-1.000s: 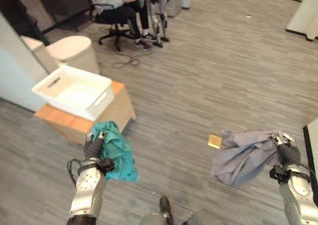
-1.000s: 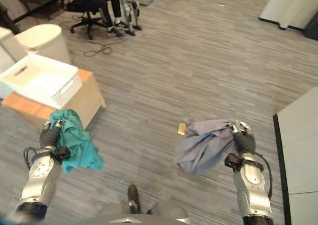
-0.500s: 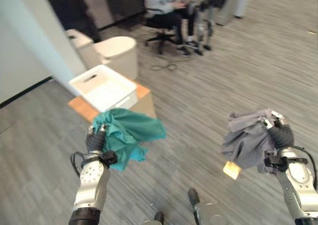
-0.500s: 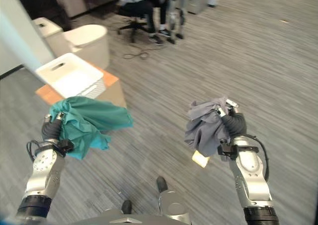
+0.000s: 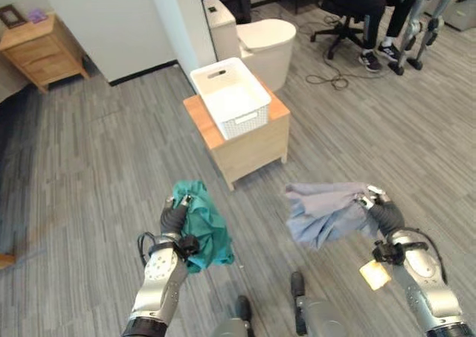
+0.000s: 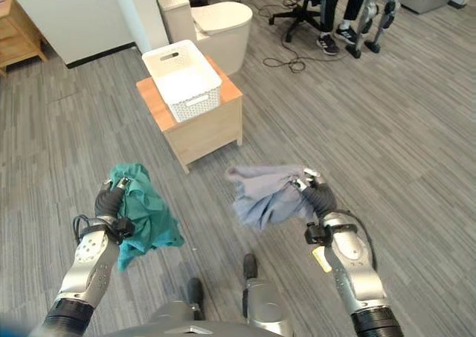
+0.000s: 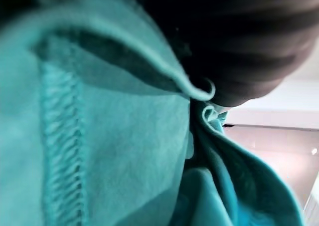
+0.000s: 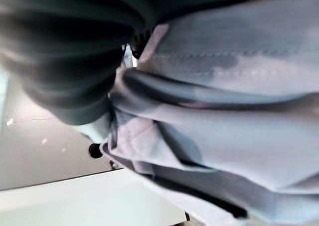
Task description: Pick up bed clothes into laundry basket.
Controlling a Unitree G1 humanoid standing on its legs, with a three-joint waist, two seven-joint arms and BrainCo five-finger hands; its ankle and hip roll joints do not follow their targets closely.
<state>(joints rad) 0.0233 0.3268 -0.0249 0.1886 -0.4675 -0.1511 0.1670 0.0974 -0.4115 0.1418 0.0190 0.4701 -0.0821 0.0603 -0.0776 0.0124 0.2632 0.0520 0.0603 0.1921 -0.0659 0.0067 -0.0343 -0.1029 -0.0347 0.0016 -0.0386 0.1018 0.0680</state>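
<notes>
Left eye view: left hand grips teal cloth, right hand grey cloth; approach white basket, release overhead.

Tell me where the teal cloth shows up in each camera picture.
Left eye view: teal cloth lower left of centre, clutched in the left hand.
Right eye view: lower left.
Left wrist view: up close.
Right wrist view: not there.
Shared landmark: white laundry basket on the wooden stand.
</notes>
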